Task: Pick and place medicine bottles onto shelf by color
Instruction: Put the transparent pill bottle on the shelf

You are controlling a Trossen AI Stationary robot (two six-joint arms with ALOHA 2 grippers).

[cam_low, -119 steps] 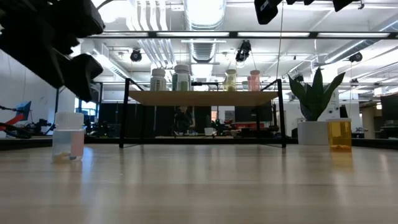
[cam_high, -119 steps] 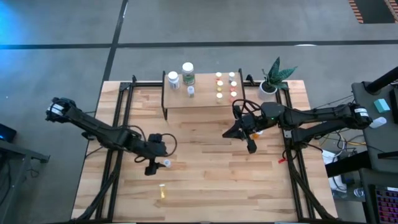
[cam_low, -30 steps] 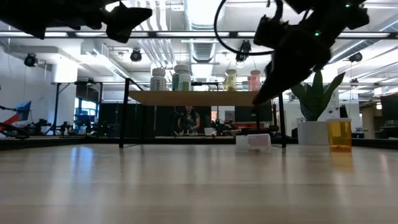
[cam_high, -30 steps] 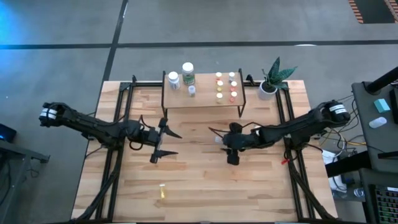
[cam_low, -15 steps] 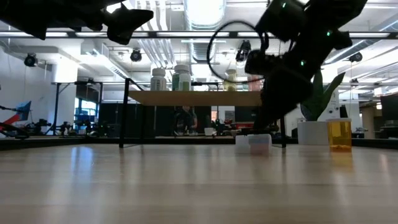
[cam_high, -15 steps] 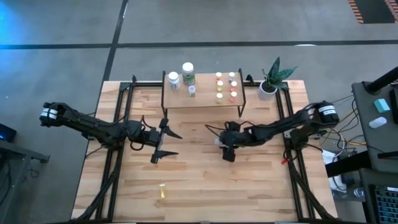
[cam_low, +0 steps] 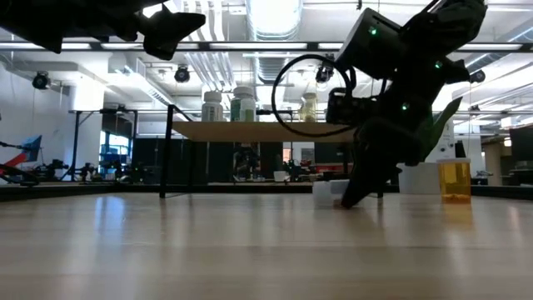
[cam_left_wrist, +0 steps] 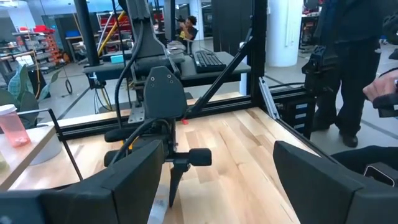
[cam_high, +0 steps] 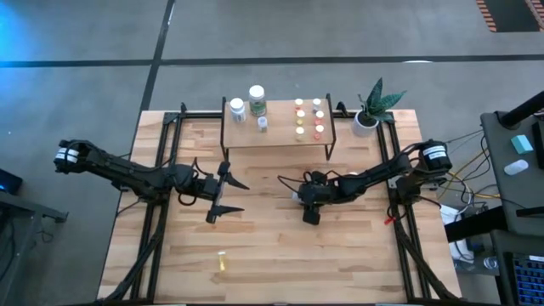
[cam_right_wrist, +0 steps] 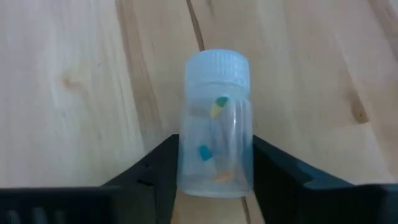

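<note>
Right wrist view: right gripper [cam_right_wrist: 214,163] low before shelf [cam_high: 276,136], fingers closed against lying clear bottle [cam_right_wrist: 216,124]; left gripper [cam_high: 226,195] raised, wide open, empty.

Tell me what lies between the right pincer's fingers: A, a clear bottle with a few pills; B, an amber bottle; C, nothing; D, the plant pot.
A: the right wrist view shows a clear bottle with a few coloured pills lying on the table between the right pincer fingers.

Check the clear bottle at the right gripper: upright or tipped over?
Tipped over: the clear bottle lies on its side on the table, between the right gripper fingers.
</note>
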